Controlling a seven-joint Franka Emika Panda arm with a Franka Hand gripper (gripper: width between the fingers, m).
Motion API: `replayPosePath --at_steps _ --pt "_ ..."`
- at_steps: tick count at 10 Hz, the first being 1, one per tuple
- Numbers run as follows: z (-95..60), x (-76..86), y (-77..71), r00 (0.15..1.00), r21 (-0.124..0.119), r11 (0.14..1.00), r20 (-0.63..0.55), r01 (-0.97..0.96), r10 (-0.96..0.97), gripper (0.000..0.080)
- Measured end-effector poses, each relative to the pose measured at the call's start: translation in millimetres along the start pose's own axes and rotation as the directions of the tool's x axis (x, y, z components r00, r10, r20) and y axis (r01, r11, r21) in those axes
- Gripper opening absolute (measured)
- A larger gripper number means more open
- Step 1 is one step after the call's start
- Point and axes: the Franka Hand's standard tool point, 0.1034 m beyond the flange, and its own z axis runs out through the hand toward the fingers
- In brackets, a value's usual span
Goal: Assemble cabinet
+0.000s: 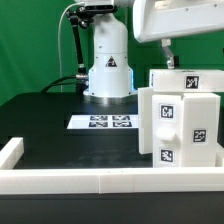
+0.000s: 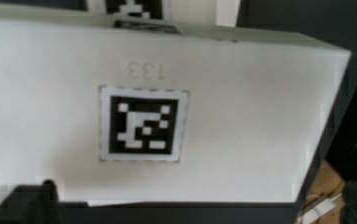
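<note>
One tagged cabinet body (image 1: 180, 118) (upright) beside border wall (image 1: 70, 178).

The arm's white base (image 1: 108, 72) stands upright at the back of the counter, a black triangle mark on its front. A dark joint and a pale cable sit above it on the exterior view's left. A bulky white link (image 1: 180, 20) of the arm crosses the top of the exterior view at its right. Below it a narrow part, likely the gripper (image 1: 169, 56), hangs downward. The jaws stand open. In the wrist view one dark finger (image 2: 27, 203) shows at the frame's edge.
</note>
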Motion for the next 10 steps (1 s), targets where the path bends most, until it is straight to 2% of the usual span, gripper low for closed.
replayPosePath --at_steps 1,5,6,8,10 --pt "-5.9 2.3 -5.6 1.0 -0.021 1.0 -0.024 -0.005 0.005 0.0796" --pt "-3.1 -0.8 1.1 0.947 -0.034 0.946 -0.006 0.322 -0.322 0.0796" --pt "-2.3 -5.2 2.2 0.888 -0.029 0.887 0.009 0.46 -0.46 0.0796" --pt "-2.3 -6.9 -2.1 0.769 -0.035 0.768 0.036 0.64 -0.639 0.0796" --pt "4.8 -12.9 -2.7 0.599 0.025 0.603 0.094 0.797 -0.795 0.0796"
